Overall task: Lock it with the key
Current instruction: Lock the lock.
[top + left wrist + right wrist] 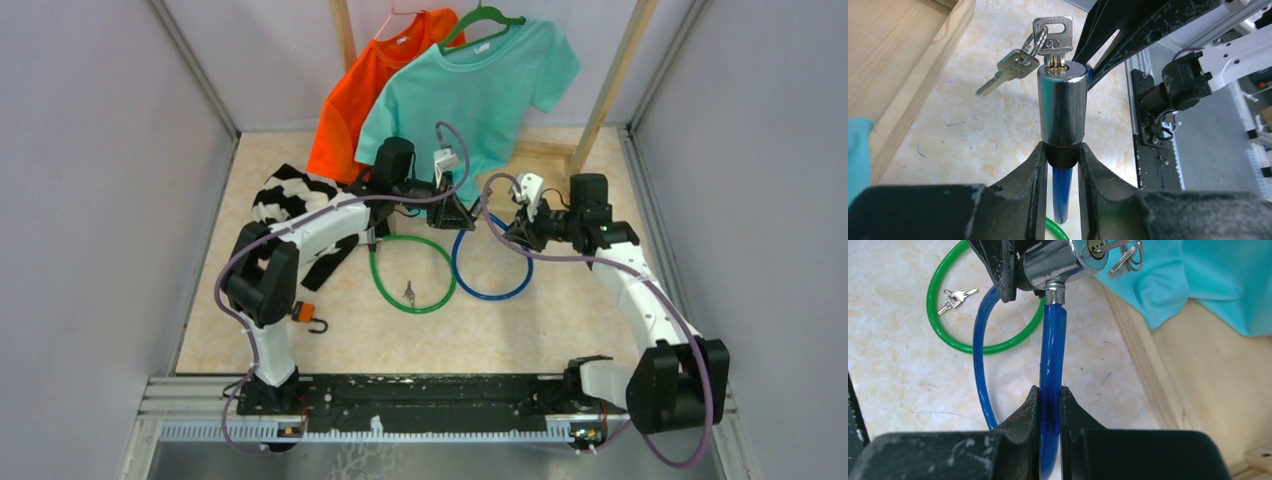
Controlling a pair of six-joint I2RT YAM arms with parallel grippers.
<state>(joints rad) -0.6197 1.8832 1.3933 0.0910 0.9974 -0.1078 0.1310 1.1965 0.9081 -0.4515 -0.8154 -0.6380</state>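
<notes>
1. Top view: the blue cable [490, 290] is looped on the worktop [560, 320], its raised ends held between the left end effector [455, 212] and the right end effector [512, 228]; the lock body is hard to make out.
2. Left wrist view: the left end effector is clamped on the base of the chrome lock cylinder [1063, 107], whose long axis points straight away from it; the key [1053, 37] is seated in the far end, 1 spare key [1008, 70] hanging beside.
3. Right wrist view: the right end effector is closed on the blue cable just below the cylinder; the key is cut off at the top edge.
</notes>
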